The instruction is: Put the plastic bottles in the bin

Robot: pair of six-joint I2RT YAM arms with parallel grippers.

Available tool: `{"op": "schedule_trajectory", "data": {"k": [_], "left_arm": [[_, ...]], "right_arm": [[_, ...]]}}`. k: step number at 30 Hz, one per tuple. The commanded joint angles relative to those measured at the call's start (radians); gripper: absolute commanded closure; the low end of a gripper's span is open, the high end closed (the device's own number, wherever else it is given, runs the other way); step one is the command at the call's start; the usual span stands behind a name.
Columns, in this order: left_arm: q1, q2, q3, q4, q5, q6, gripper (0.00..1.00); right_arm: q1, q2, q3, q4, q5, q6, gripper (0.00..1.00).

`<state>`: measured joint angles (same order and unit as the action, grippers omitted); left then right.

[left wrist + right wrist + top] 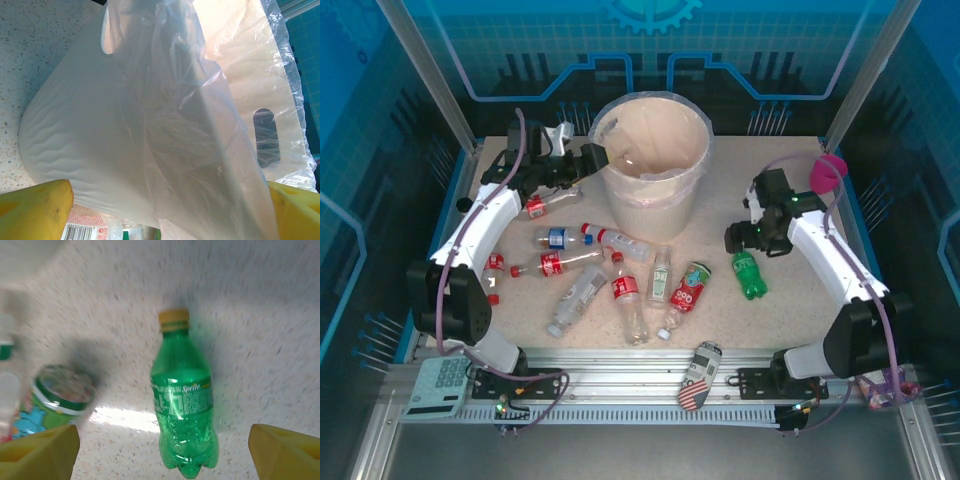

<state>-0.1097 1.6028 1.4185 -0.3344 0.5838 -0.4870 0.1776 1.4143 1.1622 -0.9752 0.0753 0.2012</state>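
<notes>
At the middle of the bench's (790, 315) far edge stands the bin (650, 190), lined with a clear bag (235, 75); the left gripper (592, 157) hangs at the bin's left rim, and the left wrist view shows its yellow fingers (35, 207) spread wide with nothing held, the bin's ribbed wall just beyond them; toward the right edge a green bottle (750, 275) lies flat on the bench, and the right gripper (742, 240) hovers over it, its jaws wide and empty, the bottle lying between the two fingertips in the right wrist view and clear of both, though that view is blurred; the other bottles (628, 292) lie scattered across the middle and left of the bench, between the bin and the near edge, most with red labels; a printed can (698, 368) lies at the near edge; a pink cup (827, 172) stands by the far right corner.
</notes>
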Motion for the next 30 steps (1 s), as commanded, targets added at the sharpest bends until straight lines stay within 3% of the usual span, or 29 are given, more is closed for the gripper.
{"op": "schedule_trajectory", "data": {"k": [1,15,21,25,30], "left_arm": [[-0.013,0.045,-0.016,-0.124,-0.044,0.060,0.06],[-0.021,0.042,-0.015,-0.134,-0.052,0.079,0.06],[-0.022,0.043,-0.014,-0.135,-0.059,0.079,0.06],[-0.021,0.043,-0.014,-0.136,-0.060,0.075,0.06],[-0.024,0.043,-0.014,-0.135,-0.059,0.075,0.06]], "right_arm": [[0.002,0.066,-0.050,0.067,0.028,0.035,0.14],[-0.013,0.281,-0.116,0.189,0.035,0.047,0.18],[-0.013,0.284,-0.135,0.198,0.043,0.049,0.28],[-0.015,0.265,-0.134,0.191,0.039,0.039,0.44],[-0.014,0.255,-0.127,0.187,0.022,0.030,0.47]]}}
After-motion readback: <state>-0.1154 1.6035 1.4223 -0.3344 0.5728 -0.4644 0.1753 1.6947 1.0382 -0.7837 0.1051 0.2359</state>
